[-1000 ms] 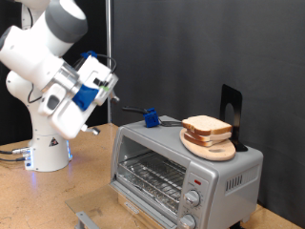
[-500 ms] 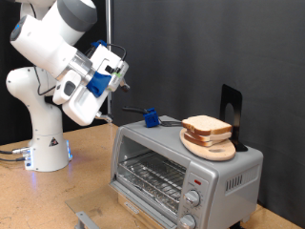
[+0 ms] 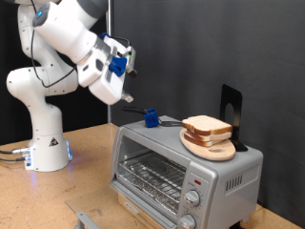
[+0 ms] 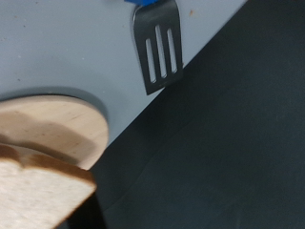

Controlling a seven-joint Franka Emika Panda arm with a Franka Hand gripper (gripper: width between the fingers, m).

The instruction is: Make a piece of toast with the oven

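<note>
A stack of bread slices lies on a round wooden board (image 3: 213,148) on top of the oven (image 3: 157,172). The oven's glass door is folded down open, and the wire rack shows inside. My gripper (image 3: 128,93) hangs in the air above and to the exterior view's left of the oven, holding nothing that I can see. The wrist view looks down on the oven's grey top (image 4: 57,48), the board (image 4: 57,129) and a corner of the bread (image 4: 38,191). My fingers do not show there.
A metal spatula (image 3: 152,118) with a black handle and a blue block on it lies on the oven top near its back left corner; its slotted blade (image 4: 160,48) shows in the wrist view. A black stand (image 3: 232,107) rises behind the board. The wooden table (image 3: 57,196) lies below.
The arm has swung up and to the exterior view's right, carrying the gripper from beside the robot base toward the space above the oven's left end.
</note>
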